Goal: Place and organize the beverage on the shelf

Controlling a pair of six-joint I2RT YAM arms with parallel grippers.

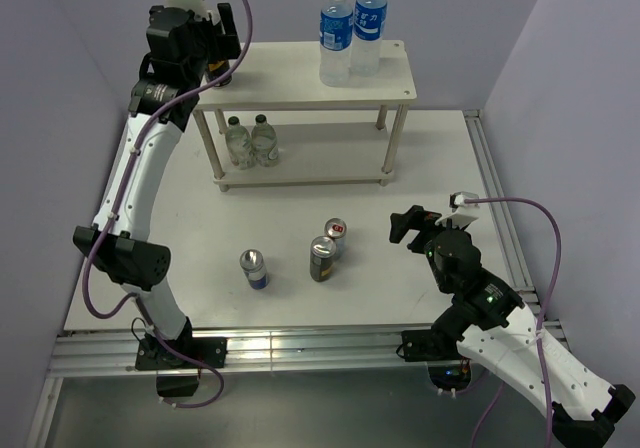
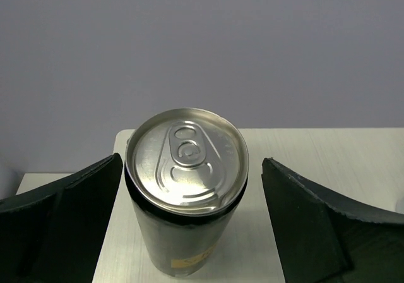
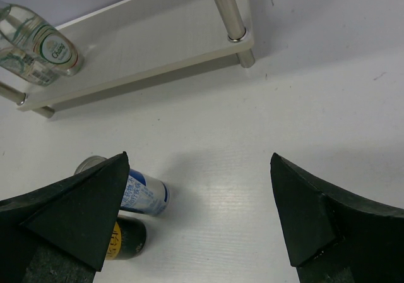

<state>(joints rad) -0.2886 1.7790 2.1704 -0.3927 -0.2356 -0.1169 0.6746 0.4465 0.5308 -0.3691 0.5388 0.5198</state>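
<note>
Left jaws apart flanking black can [image 2: 186, 163] on shelf [image 2: 315, 150]; right jaws apart too. Can likely stiff, slick; grip mid-body.

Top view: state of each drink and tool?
Water bottles: upright, top tier.
Shelf can: upright, top tier, ungripped.
Black table can: upright.
Left silver can: upright, table.
Right silver can: upright, table.
Small bottles: upright, lower tier.
Left tool: open around shelf can.
Right tool: open, empty.

Between can [image 2: 186, 194] and bottles [image 1: 352, 38], shelf top [image 1: 290, 76] lies open.
</note>
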